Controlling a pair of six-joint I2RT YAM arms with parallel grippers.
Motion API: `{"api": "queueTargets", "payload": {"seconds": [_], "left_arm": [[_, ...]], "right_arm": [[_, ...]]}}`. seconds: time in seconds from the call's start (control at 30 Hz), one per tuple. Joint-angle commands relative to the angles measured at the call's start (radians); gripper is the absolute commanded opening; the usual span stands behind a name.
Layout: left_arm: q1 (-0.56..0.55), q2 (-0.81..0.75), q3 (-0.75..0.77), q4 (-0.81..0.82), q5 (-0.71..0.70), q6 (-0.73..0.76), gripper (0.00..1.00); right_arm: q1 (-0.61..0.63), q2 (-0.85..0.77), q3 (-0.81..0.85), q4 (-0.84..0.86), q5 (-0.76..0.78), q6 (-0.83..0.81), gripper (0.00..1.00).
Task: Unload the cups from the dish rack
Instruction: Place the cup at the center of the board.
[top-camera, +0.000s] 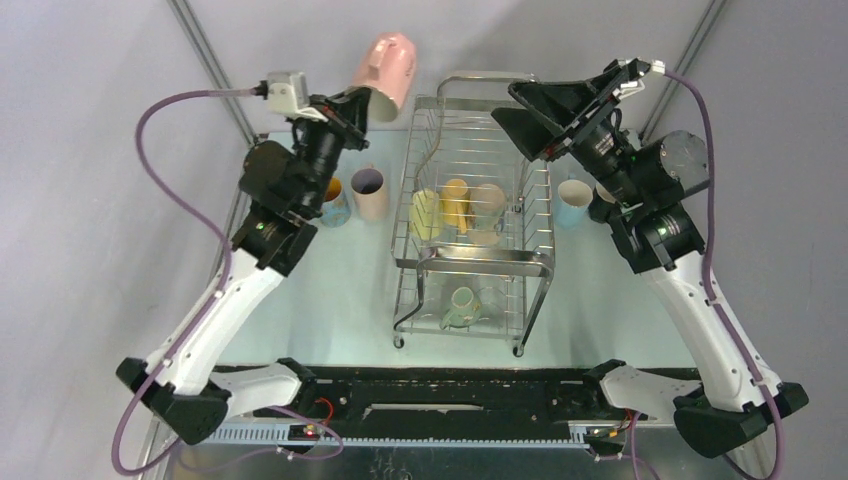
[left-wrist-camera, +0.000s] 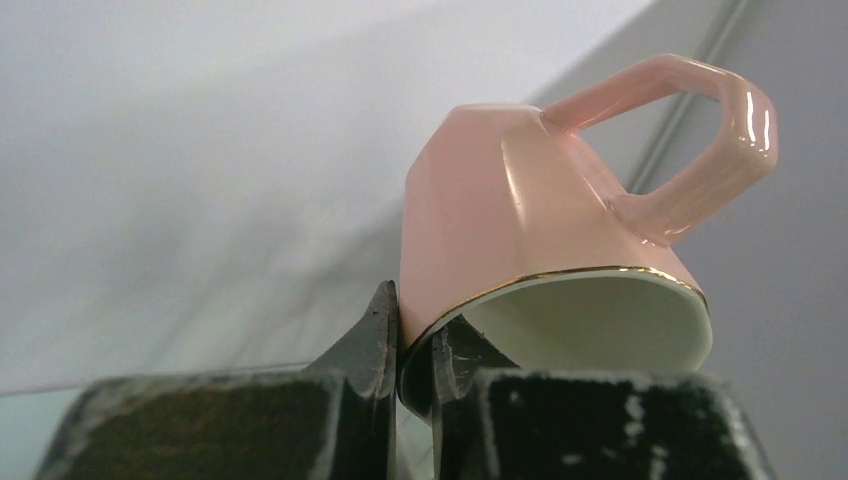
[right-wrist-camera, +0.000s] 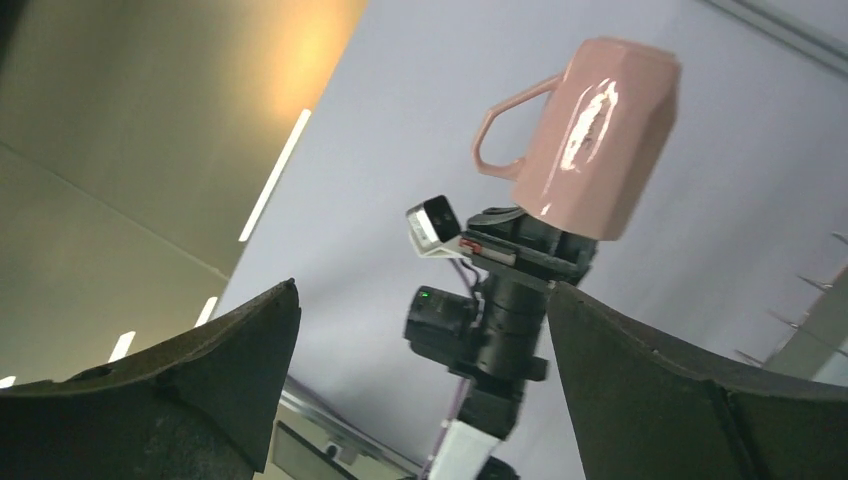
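Observation:
My left gripper (top-camera: 368, 97) (left-wrist-camera: 412, 320) is raised high beyond the rack's rear left corner. It is shut on the rim of an upturned pink cup (top-camera: 385, 68) (left-wrist-camera: 530, 200) (right-wrist-camera: 590, 140), one finger inside and one outside. My right gripper (top-camera: 505, 100) (right-wrist-camera: 420, 300) hangs open and empty above the rear right of the dish rack (top-camera: 480, 260). On the upper tier lie a yellow cup (top-camera: 426, 212), an orange cup (top-camera: 456, 203) and a cream cup (top-camera: 489, 205). A pale green cup (top-camera: 462, 305) lies on the lower tier.
Left of the rack, two cups stand upright on the table: a cream one (top-camera: 369, 190) and a blue one (top-camera: 335, 205). A light blue cup (top-camera: 574, 200) stands to the right, near my right arm. Slanted frame posts (top-camera: 215, 70) rise at the back corners.

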Motion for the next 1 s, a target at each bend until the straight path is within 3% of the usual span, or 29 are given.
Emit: {"api": "queueTargets", "payload": {"seconds": [0.0,0.5,0.73,0.97], "left_arm": [[0.044,-0.123,0.09,-0.076,-0.065,-0.033,0.0],[0.197,-0.326,-0.053,-0.535,-0.12,-0.113,0.0],[0.284,-0.353,-0.167,-0.704,-0.016,-0.176,0.0],[0.369,-0.309,-0.295,-0.744,0.127,-0.241,0.0]], "right_arm": [[0.008,-0.053,0.044,-0.1,0.013,-0.174,1.0],[-0.046,-0.2,0.02,-0.426,0.09,-0.489,1.0],[-0.15,-0.28,-0.067,-0.516,0.065,-0.558,1.0],[-0.252,-0.362,-0.167,-0.634,0.056,-0.603,1.0]]}}
